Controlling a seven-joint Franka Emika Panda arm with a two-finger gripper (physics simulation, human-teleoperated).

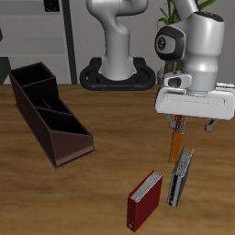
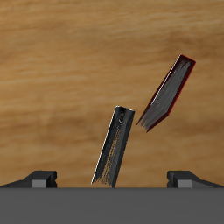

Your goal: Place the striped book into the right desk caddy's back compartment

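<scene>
Overhead now, from the hand outward:

Hand: the hand (image 1: 194, 126) hangs above the books with its fingers spread apart and nothing between them; the wrist view shows both fingertips (image 2: 39, 178) wide of the striped book.

Striped book: the striped book (image 1: 180, 176) lies on the surface just below the hand, its long axis running from the table's front edge toward the back, slightly slanted; in the wrist view (image 2: 114, 146) it shows as a thin grey sliver.

Red book: the red book (image 1: 144, 199) lies just beside it, nearer the front edge, slanted the same way.

Orange book: the orange book (image 1: 173, 142) sits just behind the striped one, partly hidden by the hand.

Right desk caddy: the right desk caddy (image 1: 48, 110) stands well apart, its length running diagonally; the back compartment (image 1: 30, 76) is the farthest from the front edge.

Surface: the surface (image 1: 101, 184) is wood-grained.

Room: shelving (image 1: 37, 27) and a plant (image 1: 172, 14) stand behind the robot's base (image 1: 117, 73).
</scene>
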